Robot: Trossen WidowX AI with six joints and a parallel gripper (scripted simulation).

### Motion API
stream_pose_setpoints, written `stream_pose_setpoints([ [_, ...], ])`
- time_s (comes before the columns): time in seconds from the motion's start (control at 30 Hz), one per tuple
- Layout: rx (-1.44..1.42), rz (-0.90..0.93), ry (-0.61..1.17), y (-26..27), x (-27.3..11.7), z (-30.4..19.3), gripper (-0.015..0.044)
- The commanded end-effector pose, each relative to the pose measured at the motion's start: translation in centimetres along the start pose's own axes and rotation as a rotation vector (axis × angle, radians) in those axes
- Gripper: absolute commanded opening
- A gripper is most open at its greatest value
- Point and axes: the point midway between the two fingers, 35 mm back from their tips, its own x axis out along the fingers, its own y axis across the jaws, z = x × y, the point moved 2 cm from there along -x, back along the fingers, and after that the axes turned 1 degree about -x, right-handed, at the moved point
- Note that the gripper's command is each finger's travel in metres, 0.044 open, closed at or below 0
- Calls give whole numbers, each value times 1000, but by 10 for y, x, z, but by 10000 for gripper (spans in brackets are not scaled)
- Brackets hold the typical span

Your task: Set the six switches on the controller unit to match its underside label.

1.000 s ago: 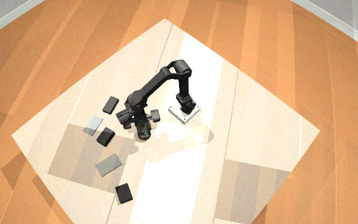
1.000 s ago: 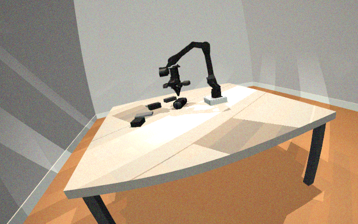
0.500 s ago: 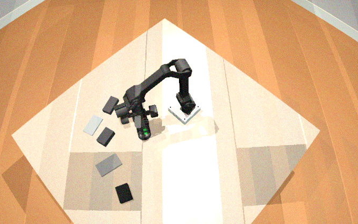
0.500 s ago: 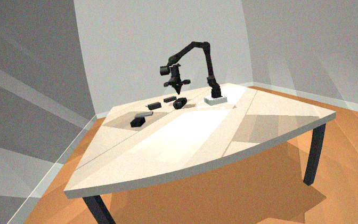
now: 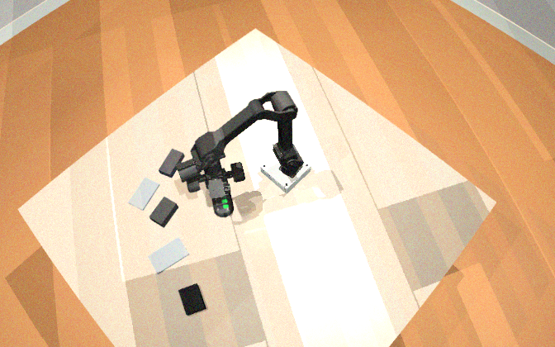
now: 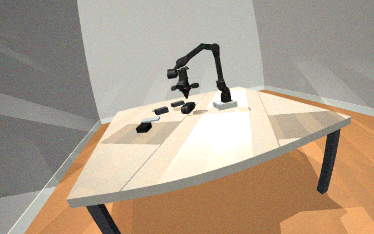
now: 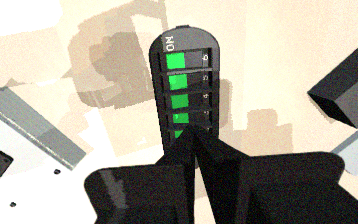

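Observation:
The dark grey controller unit [image 5: 222, 211] [image 6: 187, 108] [image 7: 194, 38] sits on the bench, its switch side up. In the wrist view the numbers 6, 5, 4 and 3 show, with "ON" printed beside the green ends. Green shows on all four of these switches and on part of one more; which ends are pressed down I cannot tell for sure. The label underneath is hidden. My gripper [image 6: 186, 97] [image 7: 192, 130] is shut and empty. Its tips are above the unit, and in the wrist view they cover its lower switches.
Dark blocks [image 5: 171, 163] [image 5: 163, 211] [image 5: 192, 299] and pale flat plates [image 5: 144, 193] [image 5: 168, 254] lie on the bench beside the unit. The arm's white base plate [image 5: 286, 186] [image 6: 225, 105] stands on the unit's other side. Shadows and bright light patches cross the bench.

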Motion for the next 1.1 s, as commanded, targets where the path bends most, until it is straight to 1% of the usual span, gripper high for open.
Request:
stream_pose_setpoints([
  [0.0,-5,0,2,0,0,0,0],
  [0.2,-5,0,2,1,0,0,0],
  [0.43,-5,3,2,44,28,0,0],
  [0.97,-10,9,1,43,28,0,0],
  [1.03,-10,9,1,43,20,0,53],
  [1.07,-10,9,1,42,10,1,79],
])
